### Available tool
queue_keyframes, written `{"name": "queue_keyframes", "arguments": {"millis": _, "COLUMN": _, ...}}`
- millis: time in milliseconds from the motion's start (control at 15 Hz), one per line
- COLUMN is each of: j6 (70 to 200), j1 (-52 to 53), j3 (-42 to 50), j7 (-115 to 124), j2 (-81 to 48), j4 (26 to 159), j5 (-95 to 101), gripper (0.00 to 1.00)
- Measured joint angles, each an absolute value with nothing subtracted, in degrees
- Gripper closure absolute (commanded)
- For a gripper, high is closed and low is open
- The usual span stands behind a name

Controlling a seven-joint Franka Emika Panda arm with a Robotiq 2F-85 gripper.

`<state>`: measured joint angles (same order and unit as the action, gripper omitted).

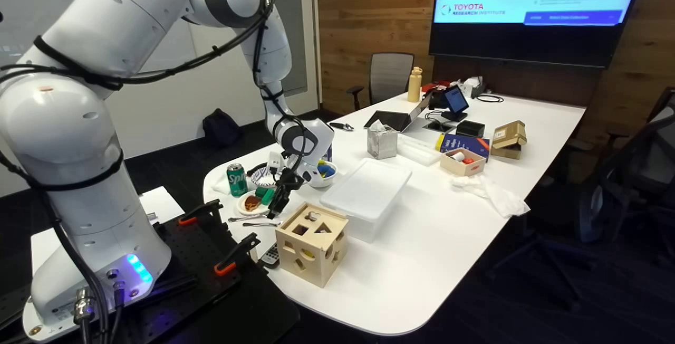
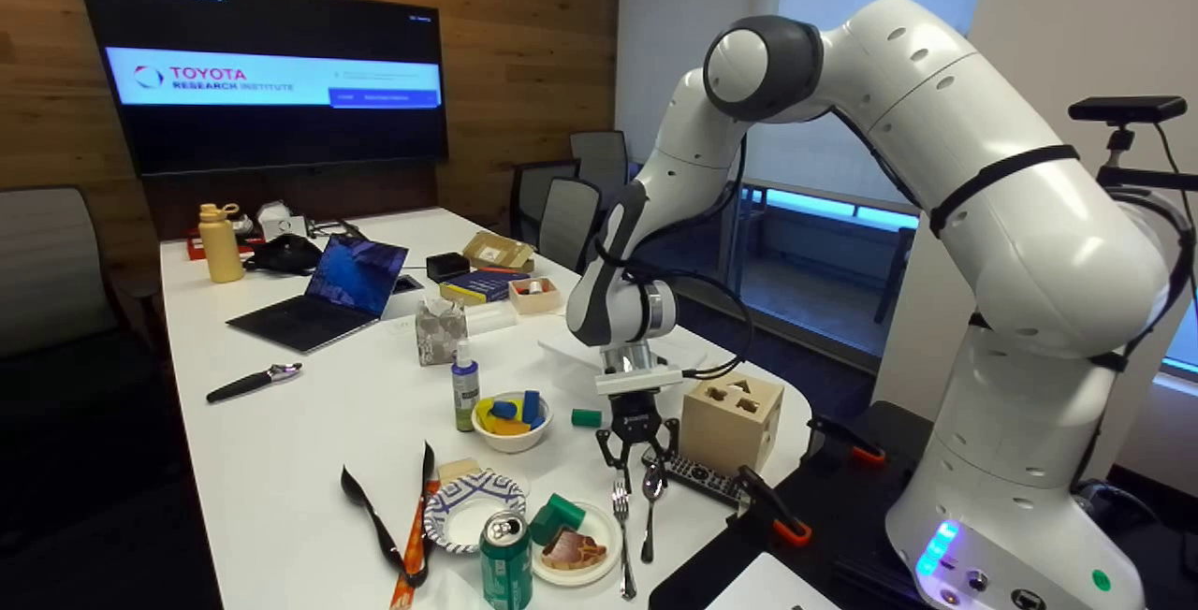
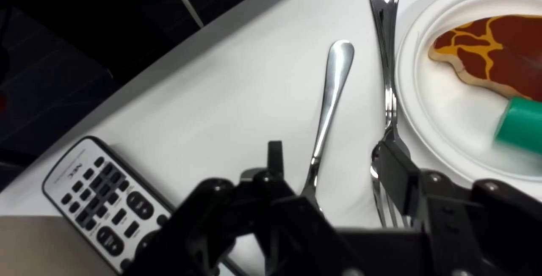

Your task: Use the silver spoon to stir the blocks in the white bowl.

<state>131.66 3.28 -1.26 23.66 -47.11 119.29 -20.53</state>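
The silver spoon [image 3: 335,73] is slim and shiny, its smooth handle widening to a rounded end. In the wrist view its head is hidden behind my own fingers [image 3: 275,157]; in an exterior view the head shows as a bright oval. It lies on the white table [image 3: 254,98], close to the edge beside my base [image 2: 1011,516] and between that edge's two rounded corners, the handle end slanting toward the edge. My gripper [image 3: 332,159] is spread wide and holds nothing. It is over the head end of the spoon, and the handle runs out between the two fingers; my fingertips are a few centimetres above the table. The fork [image 3: 385,43] lies just beside the spoon, its tines partly covered by a finger in the wrist view. The white bowl [image 2: 512,443] is farther in from that edge, near the spray bottle [image 2: 465,397] and apart from my gripper, with blue, yellow and orange blocks [image 2: 531,406] in it.
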Motion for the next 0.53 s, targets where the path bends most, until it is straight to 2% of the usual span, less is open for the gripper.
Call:
{"name": "queue_keyframes", "arguments": {"millis": 67, "j6": 131.57, "j1": 3.21, "j3": -1.59, "j7": 22.68, "j2": -46.62, "j4": 119.46, "j5": -20.53, "gripper": 0.01}}
{"name": "queue_keyframes", "arguments": {"millis": 133, "j6": 131.43, "j1": 3.03, "j3": -1.98, "j7": 21.74, "j2": -45.98, "j4": 119.75, "j5": -20.54, "gripper": 0.0}}
{"name": "queue_keyframes", "arguments": {"millis": 533, "j6": 129.29, "j1": 2.37, "j3": -2.95, "j7": 18.63, "j2": -42.32, "j4": 121.33, "j5": -20.78, "gripper": 0.0}}
